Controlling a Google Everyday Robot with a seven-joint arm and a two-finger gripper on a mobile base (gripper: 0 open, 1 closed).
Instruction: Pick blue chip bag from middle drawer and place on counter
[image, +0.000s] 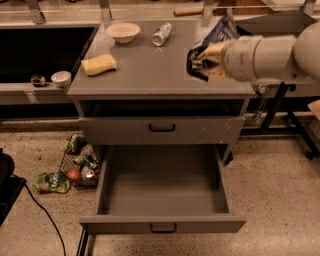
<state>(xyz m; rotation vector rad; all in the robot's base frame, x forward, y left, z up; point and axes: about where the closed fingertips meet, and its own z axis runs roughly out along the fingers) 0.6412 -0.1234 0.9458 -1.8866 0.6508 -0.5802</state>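
My gripper (202, 63) is shut on the blue chip bag (218, 33), a crinkly dark blue foil bag with white lettering. It holds the bag in the air over the right part of the counter (150, 72). The white arm reaches in from the right edge. The middle drawer (162, 226) is pulled fully open below and its grey inside holds nothing. The taller-fronted drawer (160, 129) above it is closed.
On the counter lie a yellow sponge (99, 64), a white bowl (123, 32) and a silver can (161, 34). A wire basket of items (80, 161) and a green pouch (51, 182) are on the floor at left. Dark side tables flank the cabinet.
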